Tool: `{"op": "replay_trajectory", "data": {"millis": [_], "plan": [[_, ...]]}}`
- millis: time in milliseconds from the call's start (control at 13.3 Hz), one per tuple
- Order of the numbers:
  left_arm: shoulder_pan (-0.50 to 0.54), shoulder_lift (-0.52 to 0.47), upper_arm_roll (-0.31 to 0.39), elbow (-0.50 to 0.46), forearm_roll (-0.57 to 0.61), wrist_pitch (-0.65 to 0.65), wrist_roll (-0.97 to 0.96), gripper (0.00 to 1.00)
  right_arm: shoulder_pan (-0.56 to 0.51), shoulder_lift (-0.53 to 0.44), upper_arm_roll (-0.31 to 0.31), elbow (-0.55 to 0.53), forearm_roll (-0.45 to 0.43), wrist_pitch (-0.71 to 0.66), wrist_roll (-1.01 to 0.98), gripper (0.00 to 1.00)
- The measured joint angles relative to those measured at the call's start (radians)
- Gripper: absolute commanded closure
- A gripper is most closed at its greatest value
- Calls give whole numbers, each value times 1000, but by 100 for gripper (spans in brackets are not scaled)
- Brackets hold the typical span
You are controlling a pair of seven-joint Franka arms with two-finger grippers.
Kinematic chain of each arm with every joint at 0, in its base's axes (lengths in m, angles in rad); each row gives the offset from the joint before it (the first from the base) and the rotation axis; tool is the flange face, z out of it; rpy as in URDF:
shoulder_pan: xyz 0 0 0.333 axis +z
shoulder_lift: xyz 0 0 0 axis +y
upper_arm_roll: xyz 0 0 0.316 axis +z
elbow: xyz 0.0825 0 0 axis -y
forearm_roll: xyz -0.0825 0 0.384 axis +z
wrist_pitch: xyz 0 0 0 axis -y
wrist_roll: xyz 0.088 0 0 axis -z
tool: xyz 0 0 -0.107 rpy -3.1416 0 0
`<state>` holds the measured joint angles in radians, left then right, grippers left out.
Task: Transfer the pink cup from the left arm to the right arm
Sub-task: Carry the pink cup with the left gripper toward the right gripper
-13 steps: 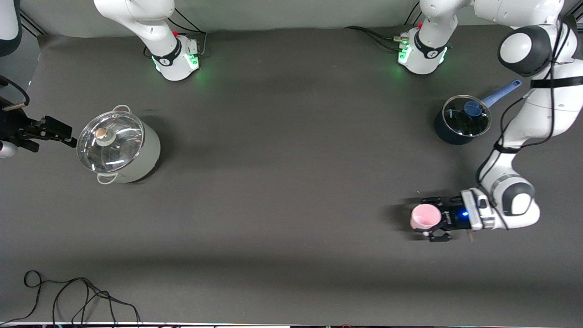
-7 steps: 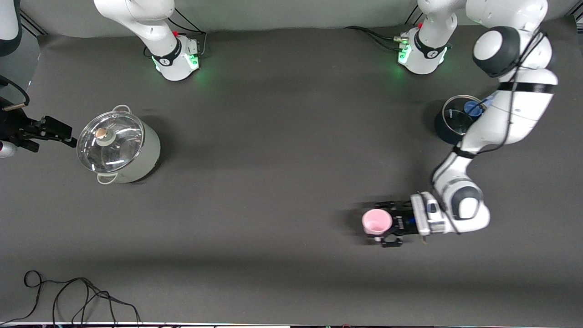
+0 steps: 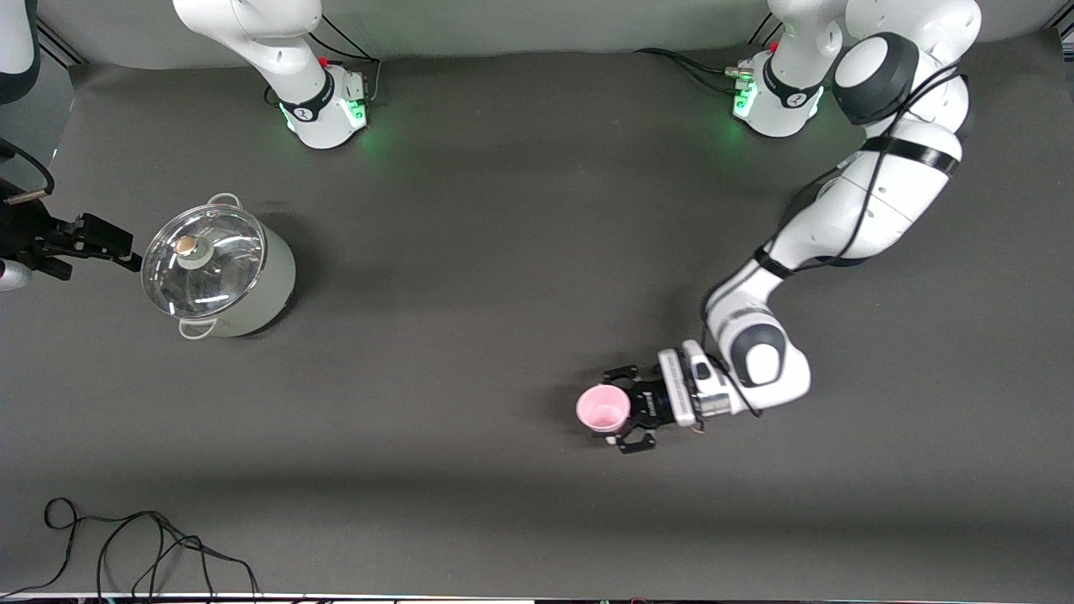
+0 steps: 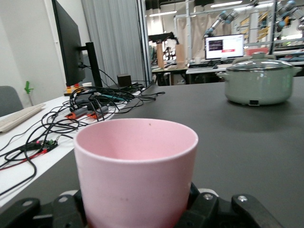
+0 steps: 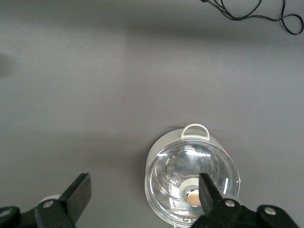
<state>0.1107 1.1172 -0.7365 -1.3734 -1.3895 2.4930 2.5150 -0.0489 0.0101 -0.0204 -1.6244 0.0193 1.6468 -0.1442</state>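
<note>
Clearly the cup [image 3: 603, 408] was a light thing: small, smooth pink plastic, with no handle and walls that taper toward the base. I judged it stiff enough to bear a firm pinch and not easy to break, but the smooth, slanted wall could slide in a loose hold. Its mouth faced up and nothing could be seen inside. For the handover, the best place for the second tool seemed to be the free upper wall near the rim, since the lower part was already taken.

The left tool [image 3: 625, 408] held the cup from the side, its fingers closed on the lower wall, one on each side. In the left wrist view the cup [image 4: 136, 174] stood upright just in front of the camera, and the black fingers [image 4: 216, 213] pressed its base. The cup hung low over the bare surface [image 3: 503, 252], about mid-way between the two ends of it, in the part nearer to the front camera.

The right tool [image 5: 142, 197] waited over the surface at the right arm's end, just beside the pot [image 3: 220, 270]. Its fingers [image 5: 77, 194] were spread wide and held nothing. In the right wrist view the pot [image 5: 192, 177], with its glass lid, lay below it.
</note>
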Motion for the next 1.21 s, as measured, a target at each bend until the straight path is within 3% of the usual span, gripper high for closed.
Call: {"op": "replay_trajectory", "data": {"millis": [301, 527, 829, 1055, 1205], "plan": [[-16, -3, -203, 1, -20, 276, -20, 100, 0, -1, 0, 1, 0, 0, 40, 0], [-69, -10, -331, 21, -20, 516, -73, 100, 8, -5, 6, 2, 0, -4, 255, 0], [-316, -47, -350, 200, -18, 768, -236, 100, 16, -18, 11, 7, 0, -58, 618, 0], [-514, -58, -295, 337, -19, 883, -320, 100, 16, -27, 6, 7, 1, -61, 787, 0], [-578, -58, -263, 370, -18, 915, -350, 100, 16, -27, 5, 11, 1, -61, 809, 0]]}}
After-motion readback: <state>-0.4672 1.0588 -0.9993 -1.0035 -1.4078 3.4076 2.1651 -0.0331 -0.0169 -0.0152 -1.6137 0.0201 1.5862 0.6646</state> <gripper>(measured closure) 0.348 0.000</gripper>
